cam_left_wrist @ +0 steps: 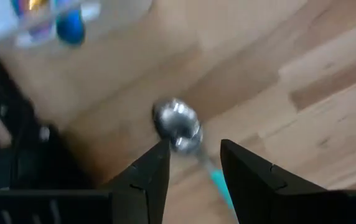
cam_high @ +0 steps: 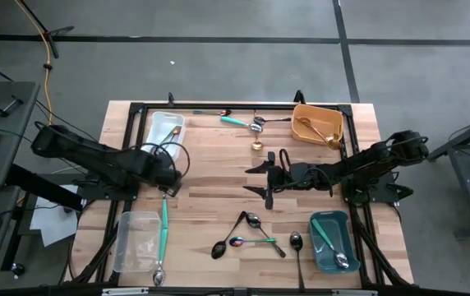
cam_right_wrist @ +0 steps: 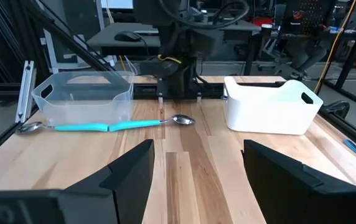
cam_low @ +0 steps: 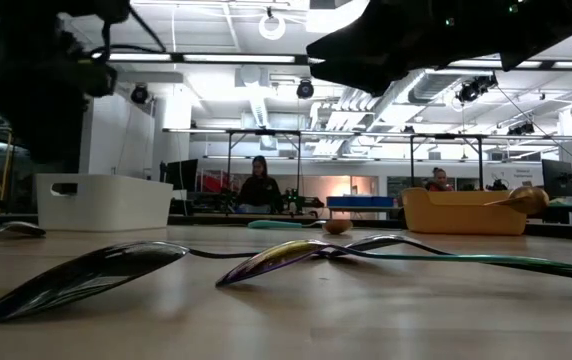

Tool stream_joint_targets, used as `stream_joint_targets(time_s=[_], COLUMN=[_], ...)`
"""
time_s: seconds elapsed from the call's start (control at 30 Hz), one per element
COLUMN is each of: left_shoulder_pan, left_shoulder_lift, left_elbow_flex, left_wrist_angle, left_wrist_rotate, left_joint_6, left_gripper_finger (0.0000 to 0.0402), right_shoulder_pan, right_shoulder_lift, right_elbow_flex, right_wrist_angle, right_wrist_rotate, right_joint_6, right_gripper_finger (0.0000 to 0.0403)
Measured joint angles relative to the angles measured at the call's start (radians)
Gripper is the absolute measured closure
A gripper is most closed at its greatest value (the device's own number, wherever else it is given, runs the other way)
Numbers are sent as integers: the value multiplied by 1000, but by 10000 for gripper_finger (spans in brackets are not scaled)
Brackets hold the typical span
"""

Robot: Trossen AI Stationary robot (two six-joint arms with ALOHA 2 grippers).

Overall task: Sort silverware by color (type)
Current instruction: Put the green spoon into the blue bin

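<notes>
From above, the left gripper [cam_high: 168,175] sits by the end of a teal spoon [cam_high: 164,220] lying beside the clear bin [cam_high: 136,240]; I can't tell if it's touching. The right gripper [cam_high: 269,177] waits mid-table, part-open.

Low view: black and rainbow spoons [cam_low: 266,260] lie on the wood up front.

Left wrist: fingers [cam_left_wrist: 150,174] part-open, above the spoon, its shiny bowl [cam_left_wrist: 178,121] beyond the fingertips, nothing held. I'd drop straight down, centre on the neck, then close.

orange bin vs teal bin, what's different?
The orange bin sits at the table's far right corner; the teal bin sits at the near right. The orange bin holds gold utensils; the teal bin holds a teal-handled spoon. Both are rectangular and upright.
</notes>
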Motion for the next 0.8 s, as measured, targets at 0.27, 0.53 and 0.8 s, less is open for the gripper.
stream_joint_targets(time_s=[0.27, 0.53, 0.8], left_shoulder_pan=[-52, -95, -151], left_shoulder_lift=[68, 128, 155], left_elbow_flex=[0, -42, -128], left_wrist_angle=[46, 99, 238], left_wrist_rotate=[63, 71, 115], left_joint_6=[-100, -200, -298], left_gripper_finger=[268, 268, 268], right_shoulder_pan=[0, 0, 0], right_shoulder_lift=[0, 0, 0], right_elbow_flex=[0, 0, 0], right_wrist_angle=[-16, -31, -39], right_wrist_rotate=[0, 0, 0], right_joint_6=[1, 1, 2], right_gripper_finger=[162, 162, 162])
